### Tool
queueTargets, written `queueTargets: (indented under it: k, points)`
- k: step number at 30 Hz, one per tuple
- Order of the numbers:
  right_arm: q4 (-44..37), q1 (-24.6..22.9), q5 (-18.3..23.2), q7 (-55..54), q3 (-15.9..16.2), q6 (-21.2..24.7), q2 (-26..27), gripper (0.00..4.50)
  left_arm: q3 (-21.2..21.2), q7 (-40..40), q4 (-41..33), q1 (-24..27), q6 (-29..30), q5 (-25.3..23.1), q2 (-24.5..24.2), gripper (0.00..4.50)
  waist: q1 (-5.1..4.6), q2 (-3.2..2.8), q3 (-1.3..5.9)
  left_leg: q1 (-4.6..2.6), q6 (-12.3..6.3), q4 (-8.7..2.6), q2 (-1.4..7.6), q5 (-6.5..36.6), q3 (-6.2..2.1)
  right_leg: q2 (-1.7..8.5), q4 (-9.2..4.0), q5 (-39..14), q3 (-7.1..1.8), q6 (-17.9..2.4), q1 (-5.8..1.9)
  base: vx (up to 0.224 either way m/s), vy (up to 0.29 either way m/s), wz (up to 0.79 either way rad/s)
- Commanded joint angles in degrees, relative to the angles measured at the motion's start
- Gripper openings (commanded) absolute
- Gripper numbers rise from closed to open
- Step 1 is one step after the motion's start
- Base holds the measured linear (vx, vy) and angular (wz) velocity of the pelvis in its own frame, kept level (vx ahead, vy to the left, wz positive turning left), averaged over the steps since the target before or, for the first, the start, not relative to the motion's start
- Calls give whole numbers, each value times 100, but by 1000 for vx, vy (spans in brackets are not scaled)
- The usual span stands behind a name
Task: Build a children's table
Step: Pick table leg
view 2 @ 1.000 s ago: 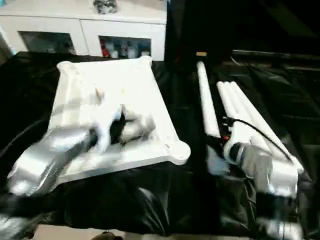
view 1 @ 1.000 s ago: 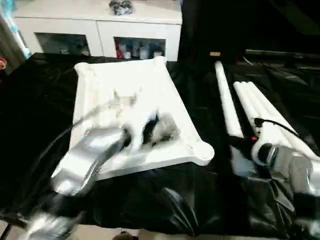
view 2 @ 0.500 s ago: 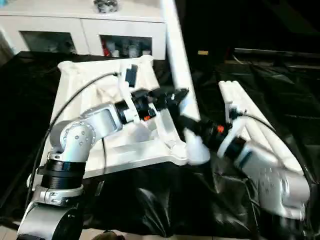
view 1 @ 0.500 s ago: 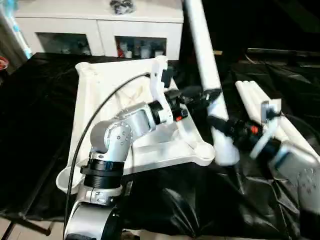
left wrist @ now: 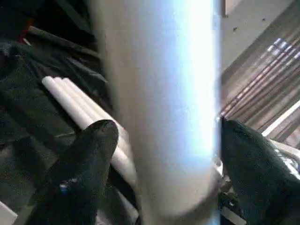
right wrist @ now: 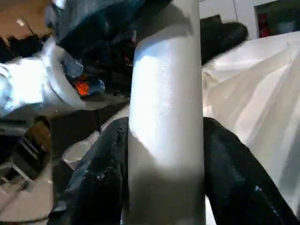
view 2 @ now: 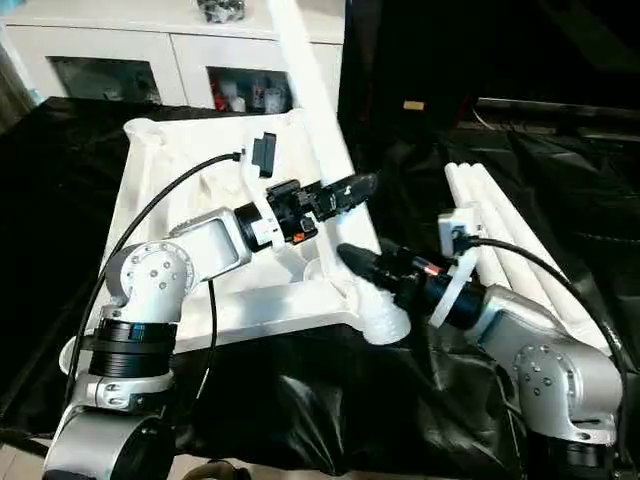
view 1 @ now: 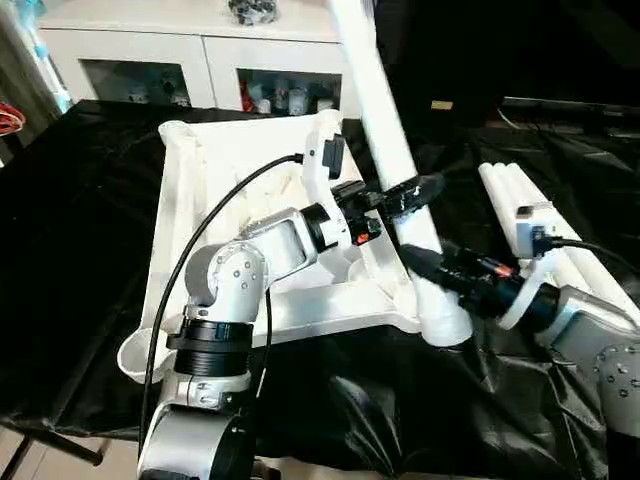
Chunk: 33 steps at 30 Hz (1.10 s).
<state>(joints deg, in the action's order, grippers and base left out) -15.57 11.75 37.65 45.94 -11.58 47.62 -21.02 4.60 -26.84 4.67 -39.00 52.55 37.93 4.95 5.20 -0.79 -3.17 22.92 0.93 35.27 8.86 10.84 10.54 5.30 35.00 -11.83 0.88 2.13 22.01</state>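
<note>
The white table top (view 1: 230,170) lies underside up on the black cloth. One white leg (view 1: 375,90) stands steeply, leaning toward the cabinet, with its wide lower end (view 1: 443,325) at the top's near right corner socket. My right gripper (view 1: 425,262) is shut on the leg low down, and its fingers (right wrist: 103,173) press both sides of the leg (right wrist: 166,117). Higher up, my left gripper (view 1: 405,192) is open, with its fingers (left wrist: 89,159) standing on either side of the leg (left wrist: 164,117).
Three more white legs (view 1: 515,195) lie side by side on the black cloth (view 1: 80,230) at the right. A white cabinet with glass doors (view 1: 200,50) stands behind the table. The cloth's front edge drops off close to me.
A second ago the leg lay on the cloth with the others. My right gripper has raised it, and my left gripper has come around it. In the last half second its top leaned further left.
</note>
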Motion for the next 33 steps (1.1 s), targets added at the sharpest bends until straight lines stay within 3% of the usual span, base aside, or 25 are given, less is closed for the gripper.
queueTargets:
  k: [1, 5, 9, 18, 22, 23, 24, 33]
  points:
    - [-76, 107, -169, -143, 128, -183, -64, 185, -131, 179, -112, -94, 42, -143, 1, 348, 1, 83, 359, -144, -149, -474, 355, 659, -144, 282, -409, -713, -125, -1358, -185, 0, 0, 0]
    - [-124, 226, -478, -485, 372, -306, -11, 185, -184, 540, -29, -137, -100, -411, 81, 322, -13, 59, 361, -151, -89, -477, 352, 752, -153, 274, -414, -743, -129, -1320, -190, 0, 0, 0]
    - [-219, 371, -706, -799, 603, -407, 116, 185, -119, 1028, 121, -230, -287, -646, 191, 281, -20, 72, 369, -150, -66, -475, 346, 740, -154, 275, -407, -634, -128, -1303, -198, 0, 0, 0]
    - [-266, 527, -821, -941, 859, -501, 177, 185, -136, 991, 73, -169, -509, -715, 136, 226, -14, 69, 369, -145, -125, -472, 348, 679, -149, 264, -388, -463, -128, -1348, -196, 0, 0, 0]
    - [-235, 542, -752, -925, 900, -350, 134, 185, -355, 788, 47, -152, -713, -896, -47, 213, -14, 63, 361, -150, -78, -487, 353, 783, -152, 268, -403, -594, -132, -1297, -190, 0, 0, 0]
    - [-208, 547, -694, -897, 880, -304, 129, 241, -403, 687, 31, -147, -761, -907, -106, 210, -14, 57, 368, -148, -67, -485, 351, 768, -156, 266, -392, -558, -133, -1289, -194, 0, 0, 0]
    - [-167, 554, -651, -859, 850, -290, 122, 255, -440, 526, 3, -143, -822, -883, -167, 207, -16, 44, 370, -149, -70, -486, 347, 742, -158, 260, -395, -508, -131, -1281, -191, 0, 0, 0]
    - [136, 493, -132, 381, 707, -148, -641, 328, -1117, -1869, -548, -45, -778, -281, -1138, 189, -9, 53, 370, -171, -128, -478, 351, 765, -129, 268, -351, -402, -128, -1476, -199, 0, 0, 0]
